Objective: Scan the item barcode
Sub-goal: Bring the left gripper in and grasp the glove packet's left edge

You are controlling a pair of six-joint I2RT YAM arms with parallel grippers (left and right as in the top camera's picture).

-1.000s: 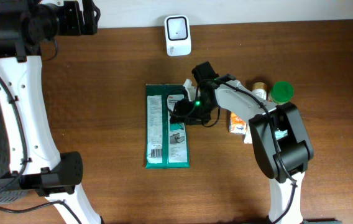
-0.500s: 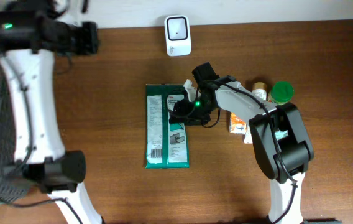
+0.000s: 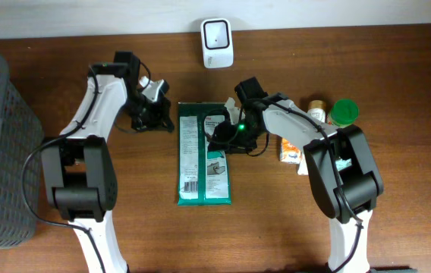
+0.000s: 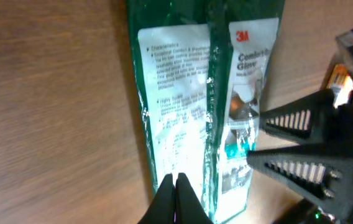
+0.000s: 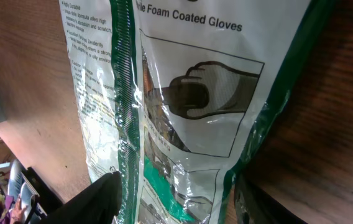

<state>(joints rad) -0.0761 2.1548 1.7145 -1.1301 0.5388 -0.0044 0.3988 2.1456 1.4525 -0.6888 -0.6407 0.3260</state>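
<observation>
Swung in from the far corner since a second ago, the left gripper (image 3: 155, 115) is now sitting pinched shut at ten o'clock of the glove pack (image 3: 204, 163), which is lying flat mid-table (label side up). The right gripper (image 3: 219, 136) is straddling its two-o'clock edge, jaws parted. A white scanner (image 3: 217, 43) is standing at twelve.

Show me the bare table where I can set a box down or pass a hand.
Free: the wood below the glove pack, between left arm and right arm; the strip right of that arm; the stretch between scanner and green-lidded jar. Crowded: the pack's top, between left gripper and right gripper.
</observation>
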